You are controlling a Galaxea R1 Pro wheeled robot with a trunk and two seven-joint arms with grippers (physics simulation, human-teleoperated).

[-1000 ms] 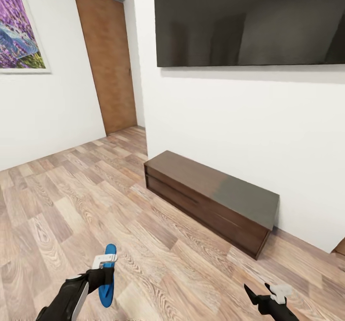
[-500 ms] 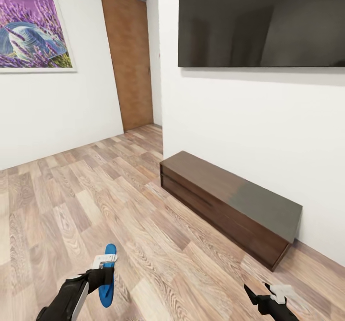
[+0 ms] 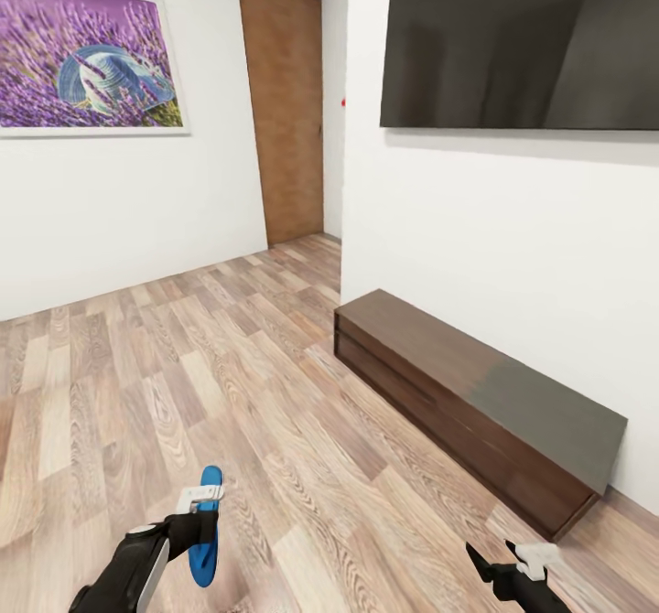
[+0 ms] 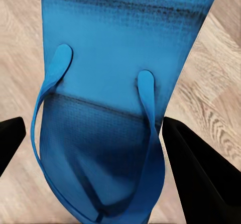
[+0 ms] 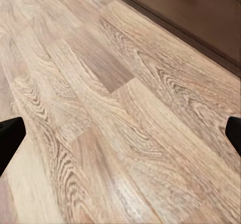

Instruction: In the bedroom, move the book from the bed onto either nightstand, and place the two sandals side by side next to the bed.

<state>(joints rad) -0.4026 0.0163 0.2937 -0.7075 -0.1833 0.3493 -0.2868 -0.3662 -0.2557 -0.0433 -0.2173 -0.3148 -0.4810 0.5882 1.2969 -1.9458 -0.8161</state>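
Observation:
One bright blue sandal (image 3: 211,483) hangs over the wood-plank floor at the lower left of the head view, with my left gripper (image 3: 203,521) shut on it. In the left wrist view the sandal (image 4: 115,83) shows strap side up, pinched between the two black fingers (image 4: 201,179). My right gripper (image 3: 508,565) sits low at the right, open and holding nothing. The right wrist view shows its fingertips (image 5: 10,138) far apart over bare floor. The book, the bed and the nightstand are out of view.
A long dark brown TV bench (image 3: 476,393) stands against the white wall under a black TV (image 3: 522,41). That wall ends in a corner (image 3: 346,183) beside a brown door (image 3: 284,110). A purple painting (image 3: 87,69) hangs at the left. Open floor (image 3: 183,366) lies ahead.
The whole picture has slid to the right, so the camera has turned left. Both arms keep their places in the view, and the sandal stays in the left gripper.

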